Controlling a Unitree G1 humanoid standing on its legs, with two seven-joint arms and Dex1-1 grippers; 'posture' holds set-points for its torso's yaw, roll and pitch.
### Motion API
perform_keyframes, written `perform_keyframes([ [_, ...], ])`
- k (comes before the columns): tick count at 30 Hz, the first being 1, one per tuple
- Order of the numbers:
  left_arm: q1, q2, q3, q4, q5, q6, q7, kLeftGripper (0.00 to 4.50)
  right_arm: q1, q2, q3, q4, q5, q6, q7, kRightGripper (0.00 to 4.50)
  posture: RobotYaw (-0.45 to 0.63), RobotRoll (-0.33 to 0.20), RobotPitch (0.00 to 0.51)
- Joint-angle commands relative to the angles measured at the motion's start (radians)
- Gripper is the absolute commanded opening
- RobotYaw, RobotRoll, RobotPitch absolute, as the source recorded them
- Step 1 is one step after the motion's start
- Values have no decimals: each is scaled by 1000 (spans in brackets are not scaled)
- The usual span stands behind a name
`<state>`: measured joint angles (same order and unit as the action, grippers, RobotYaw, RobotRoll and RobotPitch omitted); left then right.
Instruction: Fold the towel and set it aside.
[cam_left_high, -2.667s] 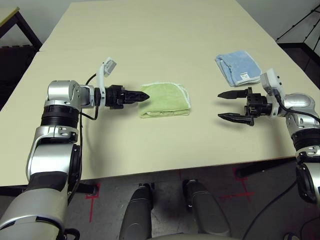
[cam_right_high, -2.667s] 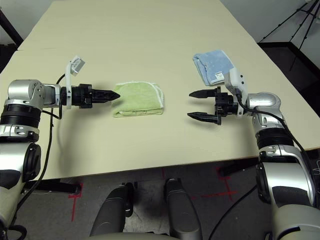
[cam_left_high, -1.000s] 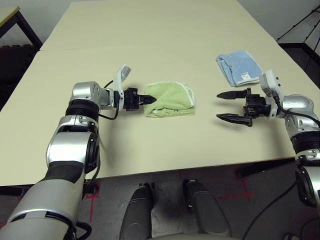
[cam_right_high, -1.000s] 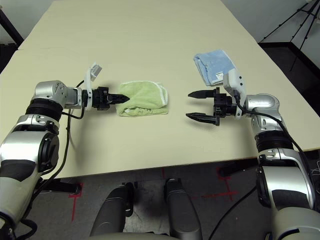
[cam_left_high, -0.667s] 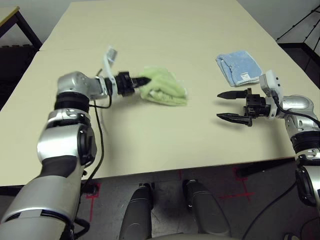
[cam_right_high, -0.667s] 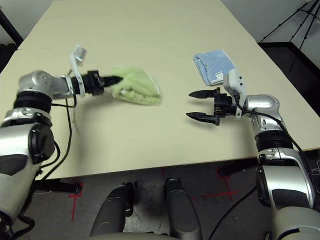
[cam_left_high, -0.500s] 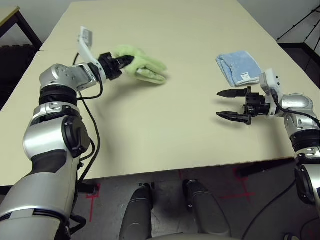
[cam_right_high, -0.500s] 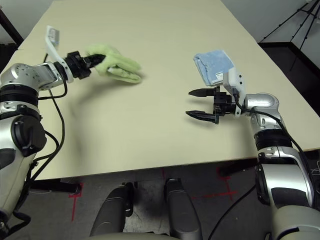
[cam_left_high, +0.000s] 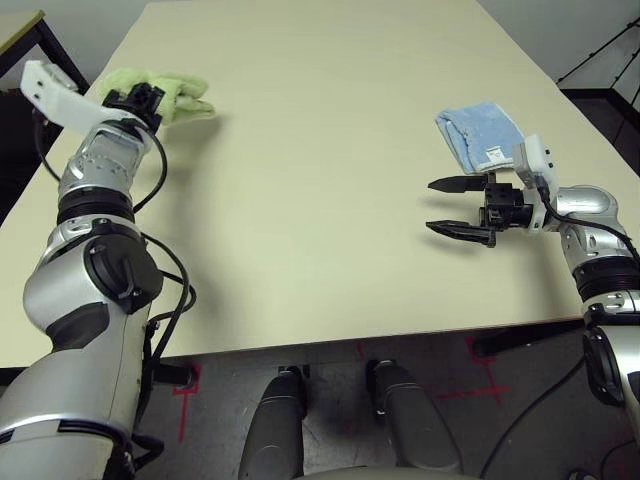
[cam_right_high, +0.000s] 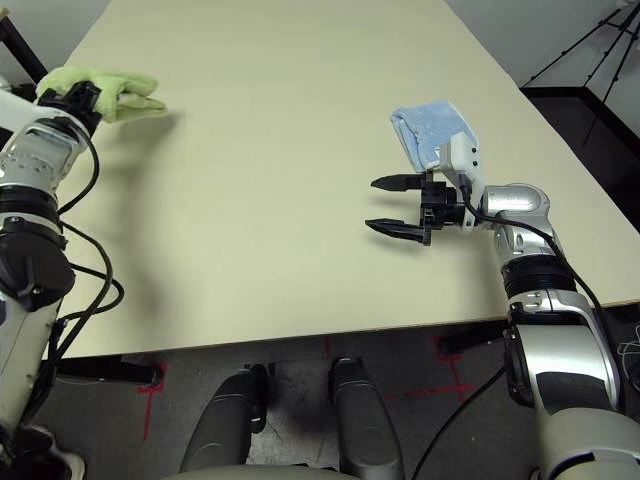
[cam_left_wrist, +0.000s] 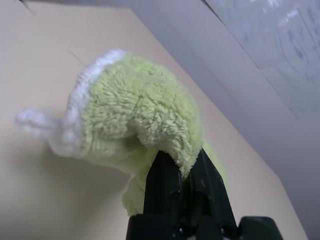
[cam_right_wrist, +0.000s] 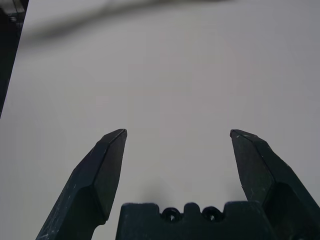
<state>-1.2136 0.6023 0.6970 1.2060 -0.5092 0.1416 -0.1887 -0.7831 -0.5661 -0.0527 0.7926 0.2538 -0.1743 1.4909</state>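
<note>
While the right fingers (cam_right_wrist: 107, 170) stand apart, the left fingers (cam_left_wrist: 162, 182) clench the green towel (cam_left_wrist: 145, 110) toward ten o'clock over the worktop (cam_left_high: 310, 220).

"Where do your two eye views look from?"
"From your robot's head, side by side, facing forward and steeply down; both share the worktop (cam_left_high: 320, 230) and both forearms."
"And your wrist views?"
"Each sits on its own arm, close in, looking along the jaws; your left one catches the worktop's edge, tilted."
</note>
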Motion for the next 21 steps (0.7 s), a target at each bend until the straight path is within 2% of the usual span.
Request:
perform_keyframes([
  [1,11,0,1,12,-10,-15,7,13,-24,27,-29,-5,38,47,-46,4500,11,0,144],
  [10,27,4,0,12,-13,-7,9,13,-41,65,-64,-29,95,104,-98,4500,16,0,148],
  [21,56,-4,3,7,-17,-19,9,13,-20,64,-67,-88,119,148,-115,4500,11,0,156],
])
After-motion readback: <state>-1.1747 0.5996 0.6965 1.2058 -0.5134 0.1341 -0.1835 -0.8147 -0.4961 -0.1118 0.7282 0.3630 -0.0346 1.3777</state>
